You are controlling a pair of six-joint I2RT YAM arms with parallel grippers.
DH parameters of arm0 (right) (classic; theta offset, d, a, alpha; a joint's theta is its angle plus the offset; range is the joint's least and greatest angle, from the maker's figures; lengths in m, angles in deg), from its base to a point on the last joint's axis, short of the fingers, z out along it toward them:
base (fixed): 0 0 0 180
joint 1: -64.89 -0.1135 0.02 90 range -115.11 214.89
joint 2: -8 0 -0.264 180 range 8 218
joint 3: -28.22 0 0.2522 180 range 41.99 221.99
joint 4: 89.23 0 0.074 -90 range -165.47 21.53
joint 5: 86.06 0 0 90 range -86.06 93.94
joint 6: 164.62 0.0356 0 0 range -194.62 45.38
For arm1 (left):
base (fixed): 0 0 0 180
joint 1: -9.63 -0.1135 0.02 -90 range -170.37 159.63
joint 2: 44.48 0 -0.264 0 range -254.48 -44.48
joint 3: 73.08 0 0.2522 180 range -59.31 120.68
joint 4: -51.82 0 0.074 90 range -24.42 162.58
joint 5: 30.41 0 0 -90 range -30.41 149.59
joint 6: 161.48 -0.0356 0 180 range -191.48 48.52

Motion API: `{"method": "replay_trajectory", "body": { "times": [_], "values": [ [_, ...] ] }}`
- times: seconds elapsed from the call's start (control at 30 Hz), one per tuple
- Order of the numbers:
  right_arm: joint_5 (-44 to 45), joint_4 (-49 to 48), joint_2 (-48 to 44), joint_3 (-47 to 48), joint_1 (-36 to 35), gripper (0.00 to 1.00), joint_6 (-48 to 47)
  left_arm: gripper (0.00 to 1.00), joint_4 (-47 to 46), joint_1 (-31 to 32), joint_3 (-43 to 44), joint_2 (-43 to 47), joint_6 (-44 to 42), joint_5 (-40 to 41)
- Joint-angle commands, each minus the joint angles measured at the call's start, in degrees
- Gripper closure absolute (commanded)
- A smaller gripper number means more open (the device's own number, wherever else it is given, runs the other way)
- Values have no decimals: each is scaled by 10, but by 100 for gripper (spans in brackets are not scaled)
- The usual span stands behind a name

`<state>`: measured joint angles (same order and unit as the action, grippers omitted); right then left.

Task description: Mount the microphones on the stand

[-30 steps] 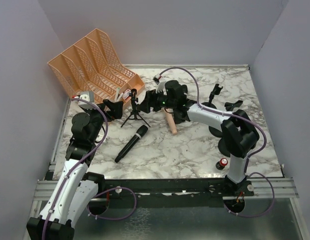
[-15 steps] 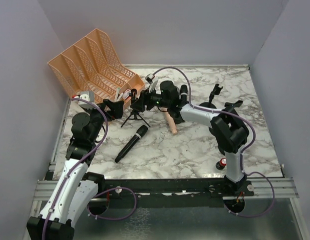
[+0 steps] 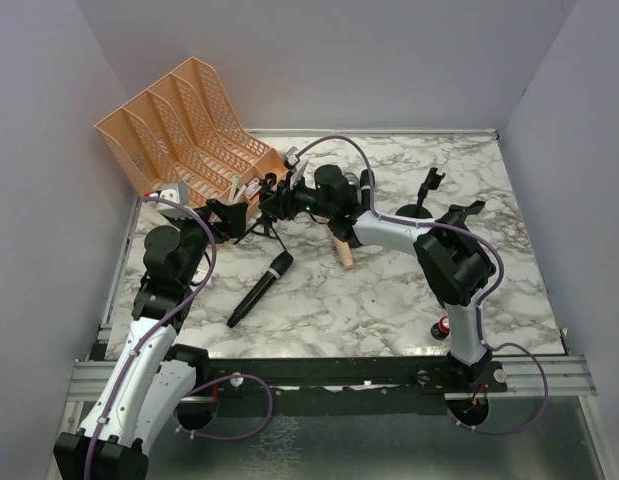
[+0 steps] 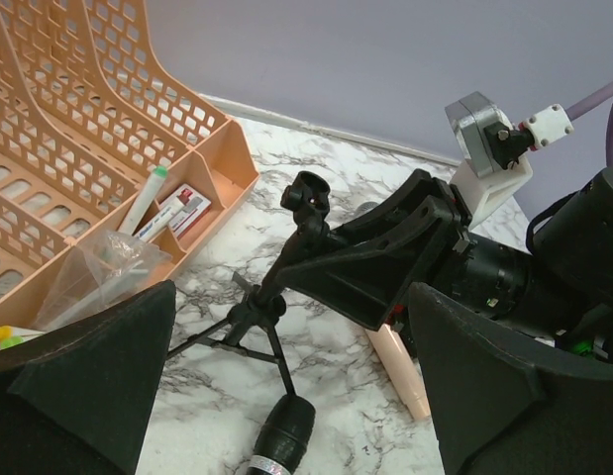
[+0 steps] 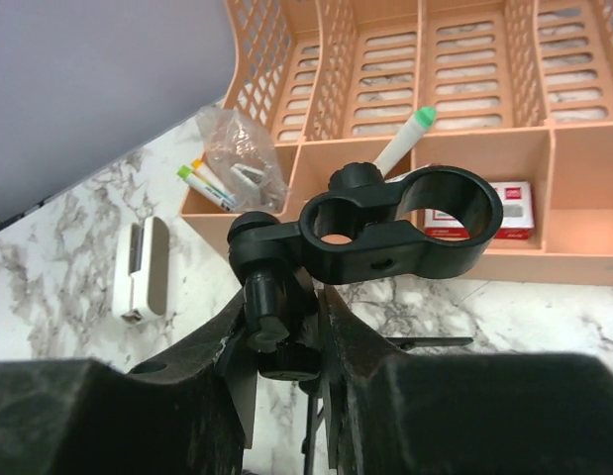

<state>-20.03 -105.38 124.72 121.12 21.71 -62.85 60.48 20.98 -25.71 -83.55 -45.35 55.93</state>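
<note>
Your right gripper [image 5: 282, 332] pinches the stand [image 5: 385, 233] under its clip, upper centre of the top view. Your left gripper [image 4: 286, 371] gapes empty. The black microphone [image 3: 257, 291] lies below the stand, the peach-pink microphone [image 3: 340, 250] lower right. An off-centre squeeze could tip the tripod.

organizer [image 3: 179, 115] just behind stand [image 4: 255, 309], microphone [image 3: 259, 290] seemingly near front

No legible text, brand or number in any view, as far as I can make out. Small red-and-white cardboard carton [image 5: 511, 206] in the peach mesh plastic organiser [image 5: 316, 69] carries print; too small for me to read.
</note>
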Motion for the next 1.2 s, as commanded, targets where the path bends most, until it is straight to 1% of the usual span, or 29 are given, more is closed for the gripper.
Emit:
{"method": "replay_trajectory", "body": {
  "times": [0.0, 0.17, 0.33, 0.47, 0.63, 0.8, 0.87, 0.97, 1.07, 1.17],
  "values": [
    [41, -61, -7, 12, -4, 73, -47, 1, -12, -1, -6, 6, 1, -8],
    [59, -68, -39, 12, -5, 74, -82, 1, -15, -2, -10, 5, 5, -11],
    [68, -57, -78, 6, -4, 75, -88, 1, -30, -1, -17, -1, 11, -32],
    [80, -44, -121, -17, -4, 75, -65, 1, -49, -2, -21, -11, 16, -75],
    [94, -13, -192, -73, -4, 76, -27, 1, -63, -2, -23, -28, 12, -132],
    [99, 30, -280, -138, -3, 76, 20, 5, -124, 4, -31, -60, 34, -237],
    [101, 50, -311, -161, -3, 76, 49, 9, -137, 24, -27, -86, 39, -258],
    [97, 82, -347, -185, -3, 77, 97, 11, -148, 93, -20, -126, 23, -260],
    [91, 98, -377, -211, -2, 77, 152, 14, -180, 160, -22, -158, 3, -243],
    [80, 110, -405, -233, -2, 78, 188, 16, -219, 191, -28, -174, -2, -225]
  ]
}}
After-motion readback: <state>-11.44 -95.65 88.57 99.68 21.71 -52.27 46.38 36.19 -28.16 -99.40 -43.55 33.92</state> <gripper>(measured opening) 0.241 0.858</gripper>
